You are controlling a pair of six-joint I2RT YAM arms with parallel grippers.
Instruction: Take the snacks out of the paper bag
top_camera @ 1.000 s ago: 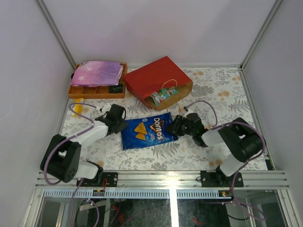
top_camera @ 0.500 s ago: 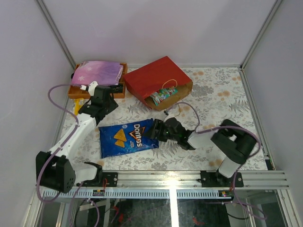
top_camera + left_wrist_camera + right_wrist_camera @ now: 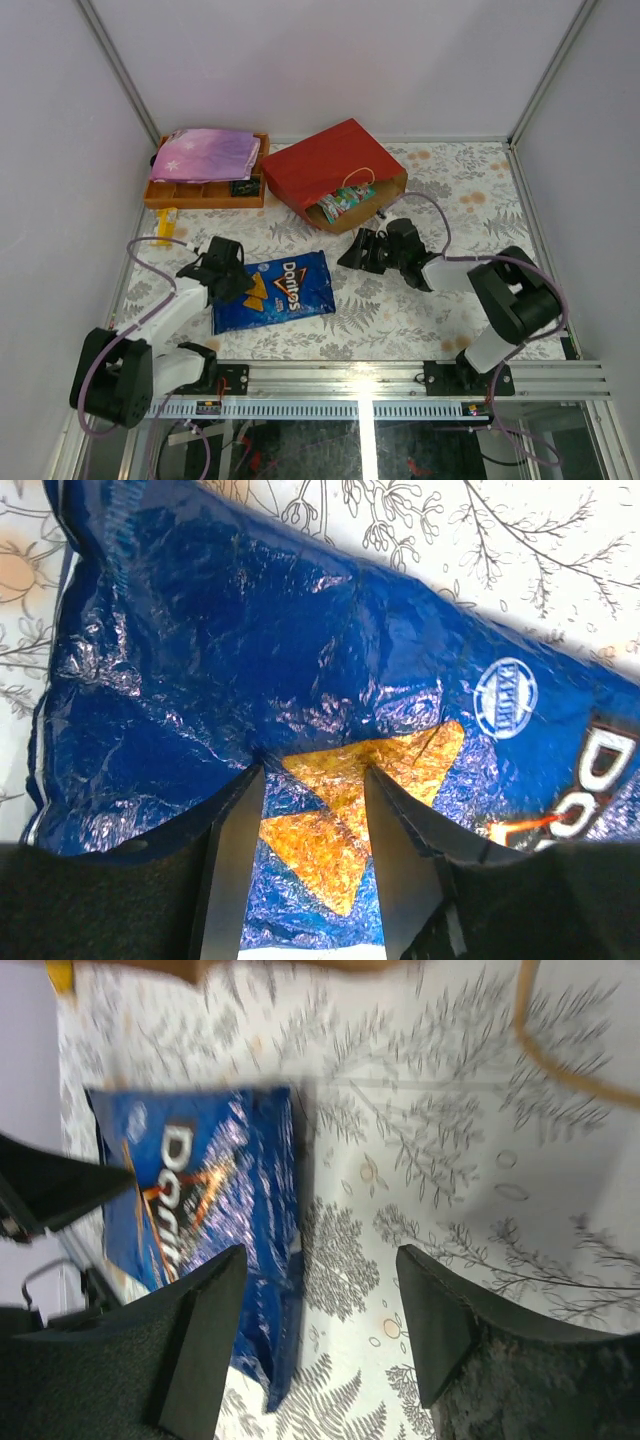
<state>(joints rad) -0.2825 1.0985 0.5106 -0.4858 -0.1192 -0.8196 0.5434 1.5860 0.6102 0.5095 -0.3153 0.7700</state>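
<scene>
Doritos bag [image 3: 285,288] lies flat on the table [image 3: 450,200], clear of the red paper bag [image 3: 325,165]. Our left gripper [image 3: 312,780] holds its fingers apart over one end of it. Our right gripper [image 3: 320,1260], spread wide, hovers near the paper bag's mouth, with a green packet [image 3: 345,203] inside.

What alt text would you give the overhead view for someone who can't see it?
From above: a blue Doritos bag lies flat on a floral table, the left gripper over one end, the right gripper open nearby. Behind it a red paper bag lies on its side, a small packet in its mouth.
</scene>
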